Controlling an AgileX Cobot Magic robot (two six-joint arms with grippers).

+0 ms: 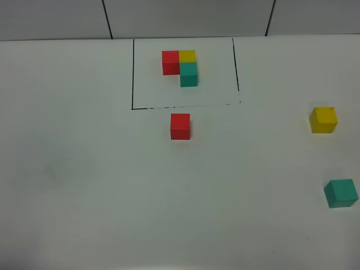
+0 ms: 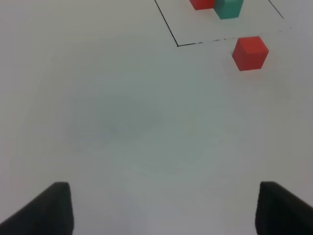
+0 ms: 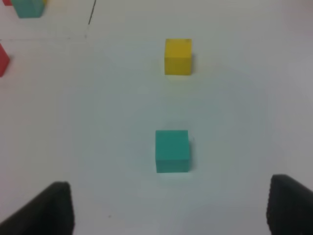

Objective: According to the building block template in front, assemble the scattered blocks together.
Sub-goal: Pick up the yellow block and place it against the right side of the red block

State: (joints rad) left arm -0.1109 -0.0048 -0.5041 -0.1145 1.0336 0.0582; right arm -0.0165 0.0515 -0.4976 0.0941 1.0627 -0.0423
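Note:
The building block template [image 1: 181, 66] is an L of red, yellow and teal cubes inside a black drawn frame at the back of the table. Of the scattered blocks, the red block [image 1: 180, 126] [image 2: 250, 53] sits just in front of that frame. The yellow block [image 1: 323, 119] [image 3: 178, 57] and the teal block [image 1: 341, 193] [image 3: 172, 151] lie at the right. My left gripper [image 2: 164, 210] is open over bare table, well short of the red block. My right gripper [image 3: 171, 210] is open too, with the teal block a little ahead of its fingertips. Neither arm shows in the high view.
The white table [image 1: 84, 169] runs back to a grey panelled wall [image 1: 185, 17]. The template's frame line [image 2: 171, 36] shows in the left wrist view, and a corner of the frame [image 3: 89, 19] in the right wrist view.

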